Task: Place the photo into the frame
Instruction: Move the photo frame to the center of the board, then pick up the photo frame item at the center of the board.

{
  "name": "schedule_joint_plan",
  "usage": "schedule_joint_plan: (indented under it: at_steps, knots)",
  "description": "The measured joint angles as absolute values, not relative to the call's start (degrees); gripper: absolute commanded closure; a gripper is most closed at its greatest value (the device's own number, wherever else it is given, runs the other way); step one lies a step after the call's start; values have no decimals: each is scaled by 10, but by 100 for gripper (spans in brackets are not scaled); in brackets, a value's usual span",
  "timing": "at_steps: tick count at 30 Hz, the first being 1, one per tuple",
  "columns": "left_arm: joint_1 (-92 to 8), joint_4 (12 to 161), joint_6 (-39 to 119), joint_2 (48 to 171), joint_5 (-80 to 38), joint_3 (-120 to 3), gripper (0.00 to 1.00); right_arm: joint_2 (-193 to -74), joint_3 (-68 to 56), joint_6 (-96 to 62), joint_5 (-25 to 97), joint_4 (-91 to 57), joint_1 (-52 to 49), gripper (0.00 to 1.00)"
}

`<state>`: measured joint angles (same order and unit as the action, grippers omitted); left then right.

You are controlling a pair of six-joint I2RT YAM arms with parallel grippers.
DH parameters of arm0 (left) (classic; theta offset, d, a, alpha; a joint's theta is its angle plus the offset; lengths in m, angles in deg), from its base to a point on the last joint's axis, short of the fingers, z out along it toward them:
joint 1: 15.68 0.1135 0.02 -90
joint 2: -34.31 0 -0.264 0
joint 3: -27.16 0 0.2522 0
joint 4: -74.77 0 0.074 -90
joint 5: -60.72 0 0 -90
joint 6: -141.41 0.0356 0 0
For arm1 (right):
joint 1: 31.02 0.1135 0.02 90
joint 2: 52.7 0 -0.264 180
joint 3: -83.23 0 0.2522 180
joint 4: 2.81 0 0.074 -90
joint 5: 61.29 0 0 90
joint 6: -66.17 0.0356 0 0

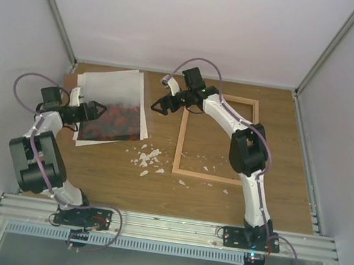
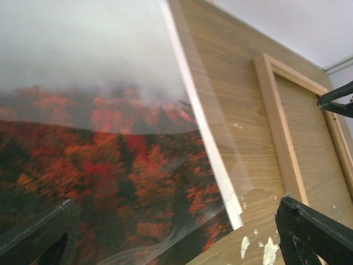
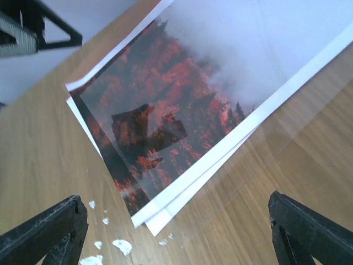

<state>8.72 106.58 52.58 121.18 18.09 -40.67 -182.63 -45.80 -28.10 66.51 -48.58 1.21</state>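
White-linked arms, black joints, mauve looping cables, black left pincer, black right pincer

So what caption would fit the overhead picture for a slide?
Left gripper and right gripper, both open, flank the photo; frame lies beside it, scraps between.

Overhead camera; both wrist cameras close above photo
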Motion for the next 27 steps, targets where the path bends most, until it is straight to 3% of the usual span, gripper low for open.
schedule_joint_plan:
  at_steps: [11,27]
  knots:
    - [130,1088,545,1302,163,-411,11,-1948,-467,-57,756,-431,-14,6]
    - [130,1071,534,1345,99,-436,15,-1971,-446,157,817,-354,-14,7]
